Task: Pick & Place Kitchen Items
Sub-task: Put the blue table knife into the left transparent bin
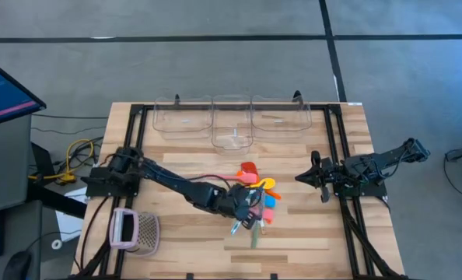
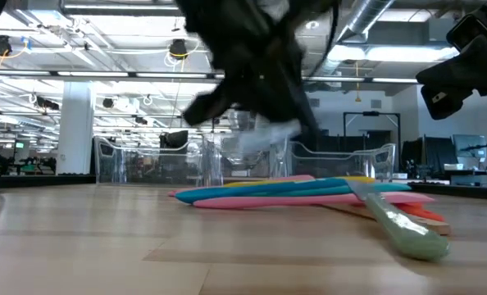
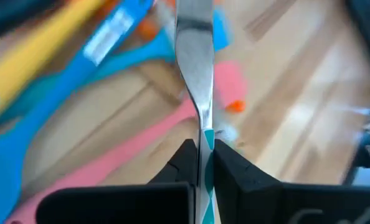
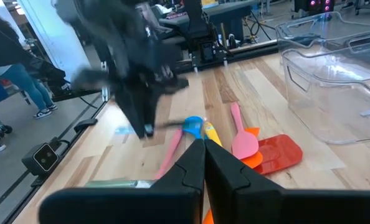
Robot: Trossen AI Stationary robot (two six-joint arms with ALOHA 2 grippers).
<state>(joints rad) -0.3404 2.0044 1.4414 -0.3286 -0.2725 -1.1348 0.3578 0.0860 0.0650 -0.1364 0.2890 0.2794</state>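
My left gripper [image 1: 249, 210] hangs over the utensil pile [image 1: 260, 194] and is shut on a teal-handled silvery piece of cutlery [image 3: 194, 56]. In the pile lie blue [image 2: 293, 190], pink [image 2: 309, 200] and yellow spoons and a red-headed spatula [image 1: 249, 169], flat on the table. A pale green-handled utensil [image 2: 399, 228] lies at the pile's near side. My right gripper [image 1: 302, 178] is shut and empty to the right of the pile, above the table. My left gripper pinches the cutlery's teal handle [image 3: 207, 142] between its two fingers, close to where the handle meets the silvery metal. The metal part [image 3: 194, 56] sticks out ahead of the fingers. The piece is lifted clear of the pile, as the right wrist view [image 4: 169, 125] shows.
Three clear plastic bins [image 1: 232, 120] stand along the table's far edge. A pink-and-white mesh basket [image 1: 135, 231] lies at the near left. Bare wood lies between the pile and the bins. A person [image 4: 17, 81] stands beyond the table in the right wrist view.
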